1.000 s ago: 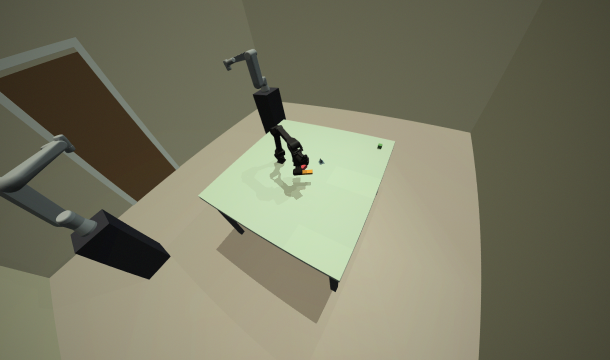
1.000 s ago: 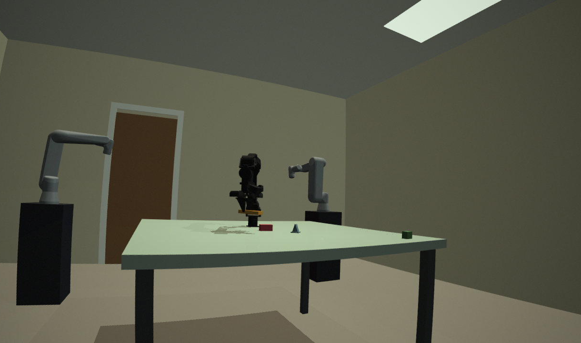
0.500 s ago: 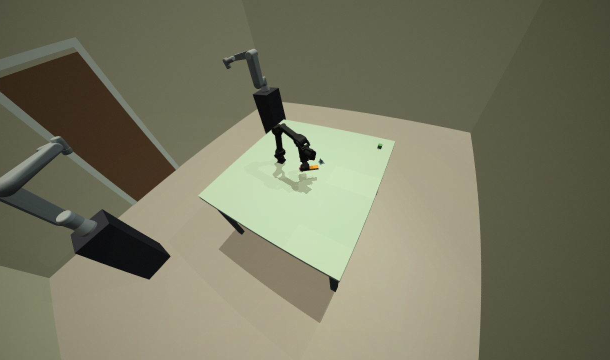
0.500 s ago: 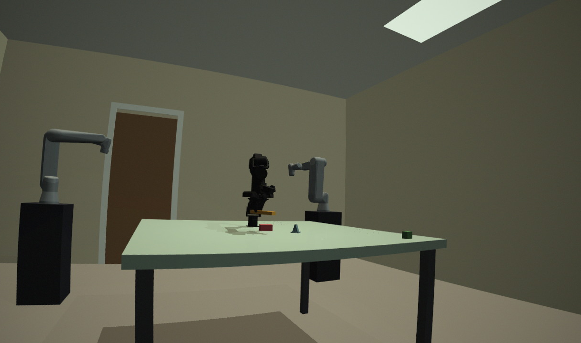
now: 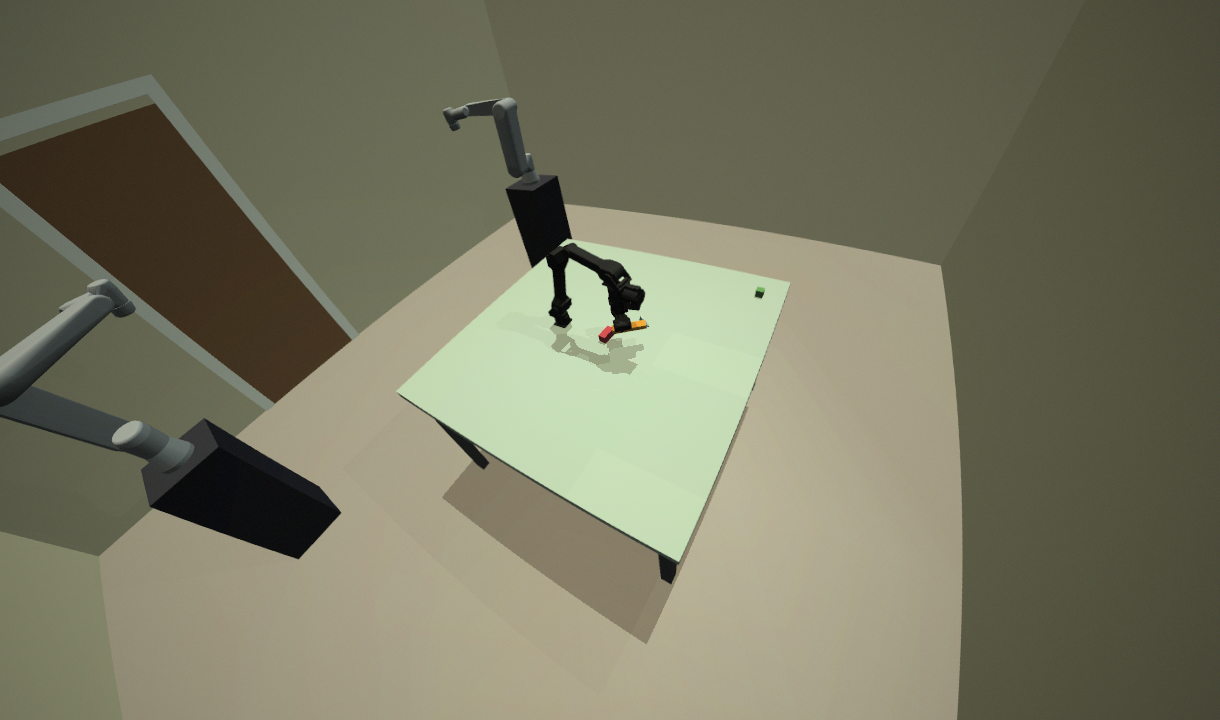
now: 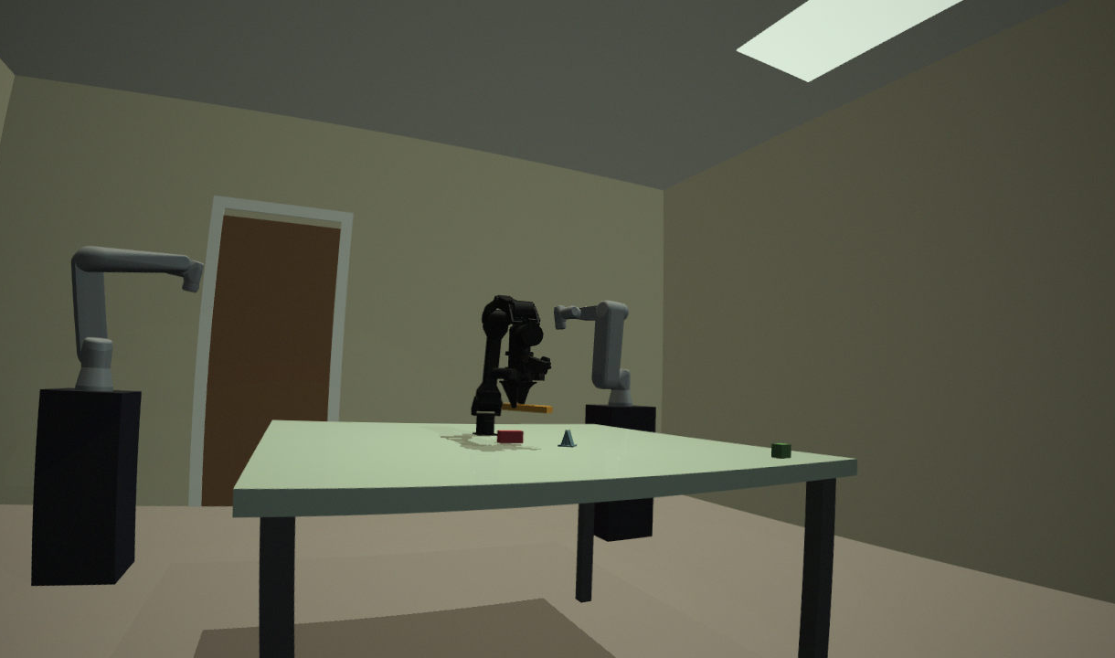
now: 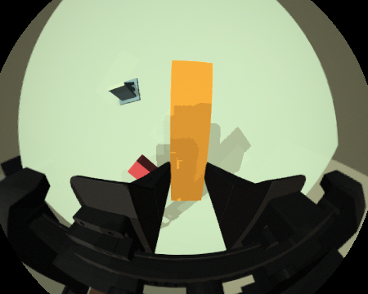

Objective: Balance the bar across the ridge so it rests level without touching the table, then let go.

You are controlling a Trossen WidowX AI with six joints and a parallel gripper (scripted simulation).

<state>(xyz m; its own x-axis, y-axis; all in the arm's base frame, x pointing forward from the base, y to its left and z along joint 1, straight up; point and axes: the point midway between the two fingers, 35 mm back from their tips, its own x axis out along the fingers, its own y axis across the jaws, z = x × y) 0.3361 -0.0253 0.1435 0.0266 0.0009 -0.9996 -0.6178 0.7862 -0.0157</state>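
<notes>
My gripper (image 5: 622, 321) (image 6: 513, 400) (image 7: 187, 166) is shut on the orange bar (image 5: 635, 325) (image 6: 531, 407) (image 7: 190, 114) near one of its ends and holds it roughly level a little above the green table (image 5: 596, 429) (image 6: 381, 466). The ridge (image 6: 568, 439) (image 7: 127, 91), a small grey wedge, stands on the table. In the wrist view it is left of the bar's far end, apart from it. In the exterior view the bar hangs higher than the ridge and just left of it. In the top view the bar hides most of the ridge.
A red block (image 5: 606, 334) (image 6: 510, 437) (image 7: 141, 168) lies on the table close under the gripper, on its left side. A small green cube (image 5: 759, 291) (image 6: 780, 450) sits near the far table corner. Two grey arms on black pedestals stand off the table.
</notes>
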